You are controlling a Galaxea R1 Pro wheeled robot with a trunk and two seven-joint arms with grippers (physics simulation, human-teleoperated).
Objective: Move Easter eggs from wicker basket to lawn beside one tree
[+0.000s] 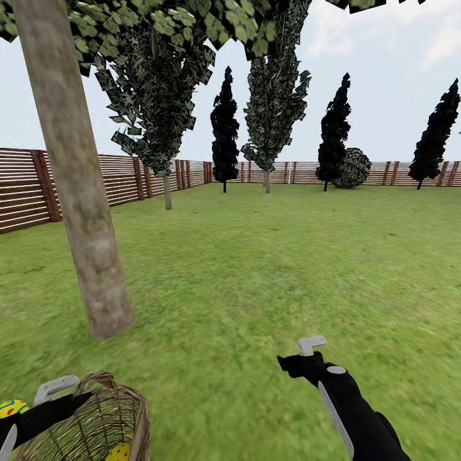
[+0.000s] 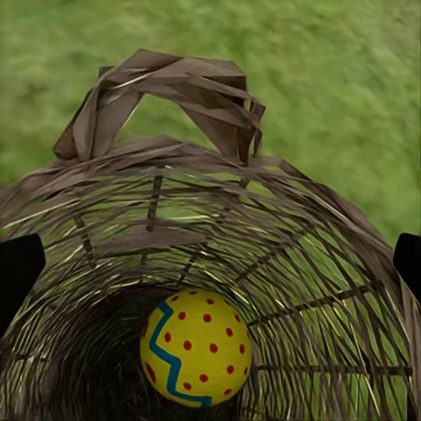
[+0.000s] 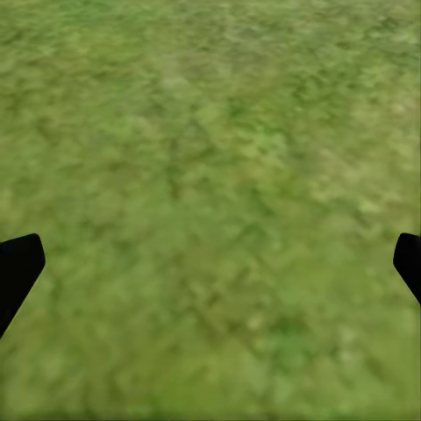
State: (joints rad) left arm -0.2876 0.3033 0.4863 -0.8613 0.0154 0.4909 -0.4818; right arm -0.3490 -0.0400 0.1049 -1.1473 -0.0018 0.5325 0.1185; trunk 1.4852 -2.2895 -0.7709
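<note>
The wicker basket stands on the lawn at the lower left, close to the pale trunk of a tree. One Easter egg, yellow with red dots and a blue zigzag, lies inside the basket and shows as a yellow patch through the weave. Another egg peeks out at the left edge, outside the basket beside my left arm. My left gripper hangs open over the basket's mouth, fingertips wide apart. My right gripper is open above bare grass.
A brown slat fence rings the garden. Dark cone-shaped trees and a round bush stand along the far side. Two leafier trees rise at mid distance. Wide grass stretches ahead and to the right.
</note>
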